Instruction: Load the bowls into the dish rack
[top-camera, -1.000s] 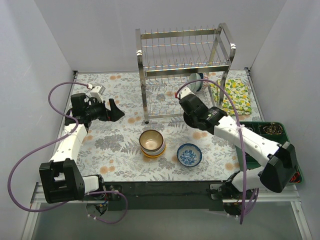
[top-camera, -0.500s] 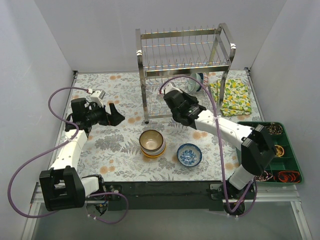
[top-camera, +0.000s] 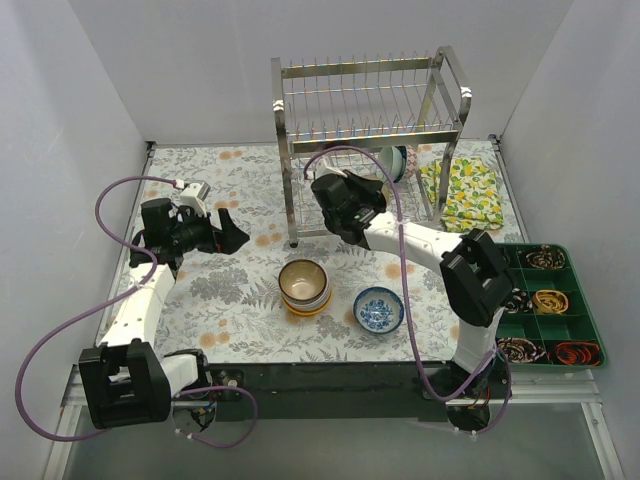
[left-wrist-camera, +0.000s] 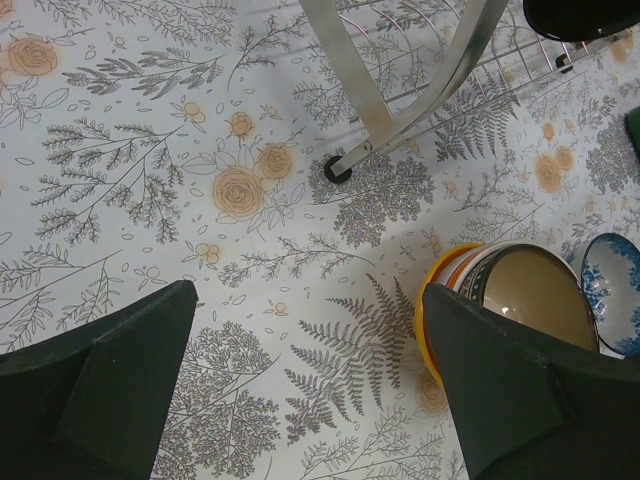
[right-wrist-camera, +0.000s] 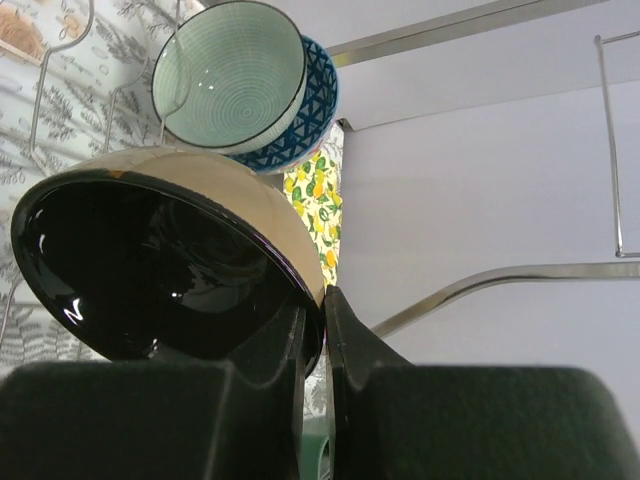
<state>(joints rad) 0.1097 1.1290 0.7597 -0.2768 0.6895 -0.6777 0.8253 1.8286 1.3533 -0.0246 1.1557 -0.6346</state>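
Note:
The steel dish rack (top-camera: 370, 100) stands at the back of the table. My right gripper (top-camera: 368, 192) reaches into its lower tier; in the right wrist view it (right-wrist-camera: 325, 300) is shut on the rim of a bowl (right-wrist-camera: 160, 270) that is black inside and tan outside. Beyond it a green bowl (right-wrist-camera: 228, 75) and a blue-patterned bowl (right-wrist-camera: 315, 110) stand on edge in the rack. A stack of bowls (top-camera: 304, 286) and a single blue-patterned bowl (top-camera: 379, 309) sit on the table in front. My left gripper (top-camera: 232, 228) is open and empty, left of the stack (left-wrist-camera: 520, 300).
A lemon-print cloth (top-camera: 462, 190) lies right of the rack. A green compartment tray (top-camera: 575, 280) sits at the right edge. The rack's front-left foot (left-wrist-camera: 340, 170) and post (left-wrist-camera: 350, 70) show in the left wrist view. White walls enclose the table.
My right arm has swung left and forward, bringing the held bowl further left into the rack's lower tier. My left arm has barely moved.

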